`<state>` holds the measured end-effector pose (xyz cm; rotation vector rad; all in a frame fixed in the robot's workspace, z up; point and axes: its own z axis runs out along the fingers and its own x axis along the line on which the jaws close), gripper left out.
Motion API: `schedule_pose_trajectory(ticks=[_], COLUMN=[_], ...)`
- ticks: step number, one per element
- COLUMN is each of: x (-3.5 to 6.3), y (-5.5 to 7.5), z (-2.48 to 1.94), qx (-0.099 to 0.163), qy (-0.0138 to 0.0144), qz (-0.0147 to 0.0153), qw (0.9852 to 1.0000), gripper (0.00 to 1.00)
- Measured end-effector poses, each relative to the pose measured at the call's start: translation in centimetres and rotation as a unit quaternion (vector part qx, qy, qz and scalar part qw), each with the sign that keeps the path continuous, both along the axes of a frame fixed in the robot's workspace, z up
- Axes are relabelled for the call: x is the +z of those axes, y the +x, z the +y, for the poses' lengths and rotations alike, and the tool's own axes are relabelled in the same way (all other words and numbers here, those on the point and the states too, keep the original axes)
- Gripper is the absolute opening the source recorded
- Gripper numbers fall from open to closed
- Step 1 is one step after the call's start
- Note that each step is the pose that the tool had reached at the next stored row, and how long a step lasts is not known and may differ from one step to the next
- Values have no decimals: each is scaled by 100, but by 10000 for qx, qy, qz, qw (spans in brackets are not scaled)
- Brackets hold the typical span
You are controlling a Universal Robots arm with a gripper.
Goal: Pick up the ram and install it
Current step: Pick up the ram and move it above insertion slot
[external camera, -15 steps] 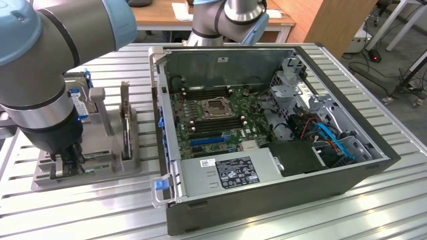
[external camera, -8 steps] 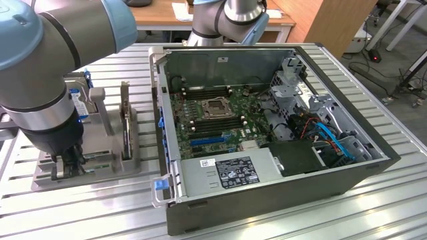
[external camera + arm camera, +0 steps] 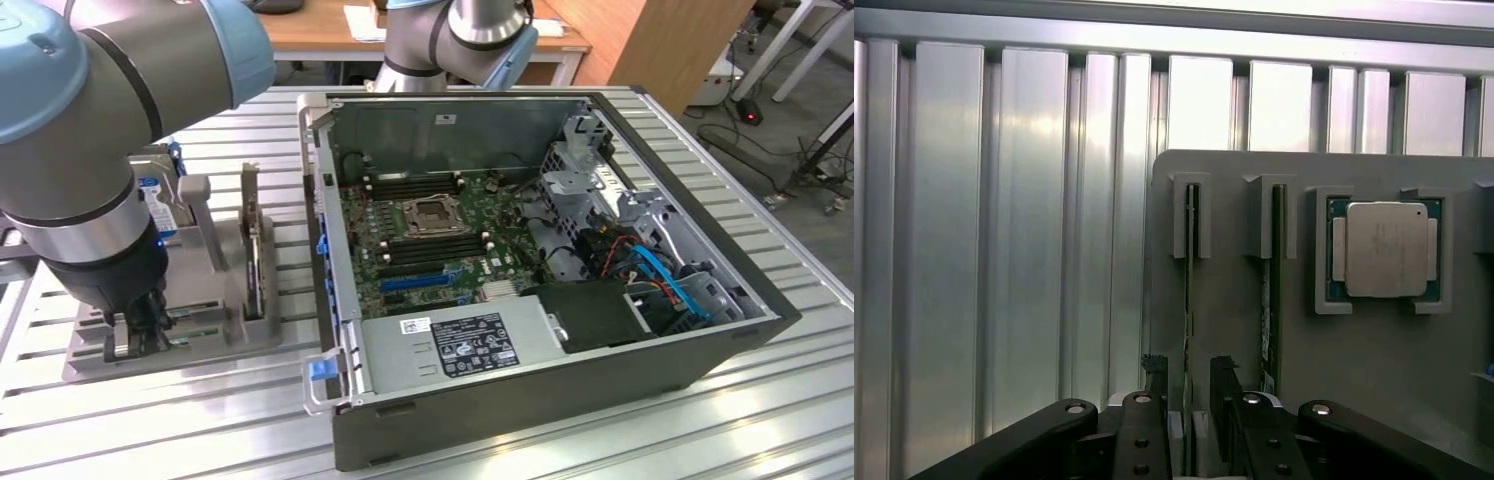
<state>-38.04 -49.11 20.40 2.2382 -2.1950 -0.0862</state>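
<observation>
On the slatted aluminium worktop, beside the open black computer case, a grey moulded holder tray sits under the black two-fingered gripper, whose fingers, slightly apart and holding nothing, straddle the thin green ram stick standing on edge in the slot nearest the tray's side edge: pick-up stage, seemingly calling for a centred, even squeeze.

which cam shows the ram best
Wrist view: both ram sticks stand edge-on in their holder slots, one lined up with the open gripper. The exterior view shows the sticks low in the tray, partly hidden by the gripper.

green ram, grey holder, silver processor
</observation>
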Motion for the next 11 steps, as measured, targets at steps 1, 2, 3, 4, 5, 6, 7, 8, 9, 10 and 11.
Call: schedule_pose_trajectory(ticks=[1,2,3,4,5,6,7,8,9,10,11], x=[-2,-2,-1,-2,-2,-3,-3,-3,-4,-4,-5], y=[3,11,18,28,38,49,59,67,73,79,82], z=[1,0,0,0,0,0,0,0,0,0,0], qx=[-1,0,1,0,1,1,0,1,0,0,0], qy=[1,1,0,0,0,0,0,0,0,1,1], qz=[-2,-1,0,-1,-1,0,0,0,0,0,-1], qw=[10000,10000,10000,10000,10000,10000,10000,10000,10000,10000,10000], gripper=[30,30,30,30,30,30,30,30,30,30,30])
